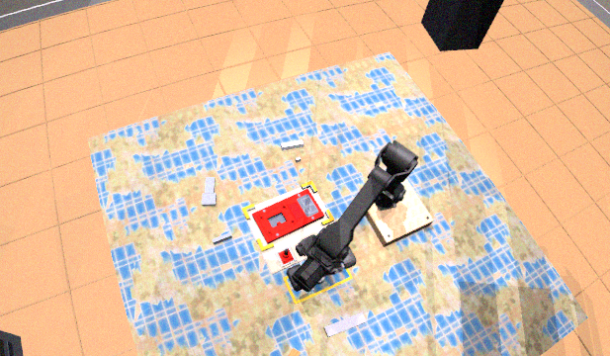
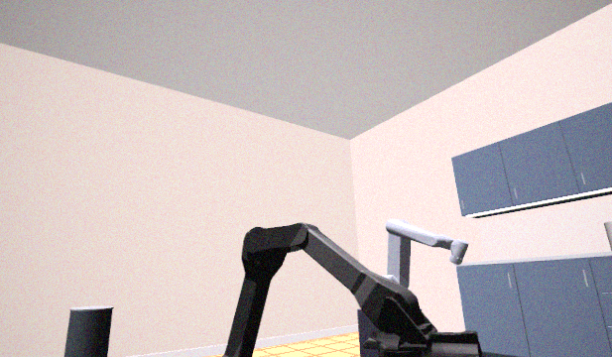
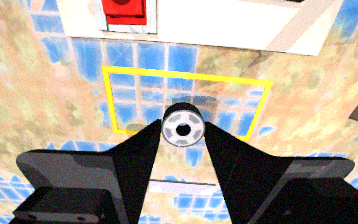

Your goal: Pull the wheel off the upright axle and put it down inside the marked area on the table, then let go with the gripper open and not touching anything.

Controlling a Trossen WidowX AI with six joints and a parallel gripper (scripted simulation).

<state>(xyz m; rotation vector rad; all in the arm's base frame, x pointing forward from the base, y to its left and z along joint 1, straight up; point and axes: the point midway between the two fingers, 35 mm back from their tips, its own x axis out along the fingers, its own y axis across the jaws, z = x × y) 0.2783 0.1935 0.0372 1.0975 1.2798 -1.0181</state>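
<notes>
The wheel (image 3: 183,119), dark-sided with a pale spoked face and a dark centre hole, is between my fingertips. My gripper (image 3: 182,124) is shut on it. It is held off the axle, above the table; its exact height is hard to tell. The marked area, a yellow outline (image 1: 324,290) (image 3: 187,75), lies below; in the wrist view the wheel overlaps its near edge. The upright black axle (image 1: 286,252) stands bare on a red block (image 3: 125,19). In the top view the arm hides the wheel and fingertips. The exterior view shows only the arm.
A white board (image 1: 275,264) (image 3: 230,25) with a red panel (image 1: 291,222) and yellow corner marks adjoins the marked area. A pale bar (image 1: 345,324) (image 3: 182,186) lies on its other side. Grey blocks (image 1: 209,190) (image 1: 292,144) lie farther off. The arm stands on a wooden base (image 1: 403,227).
</notes>
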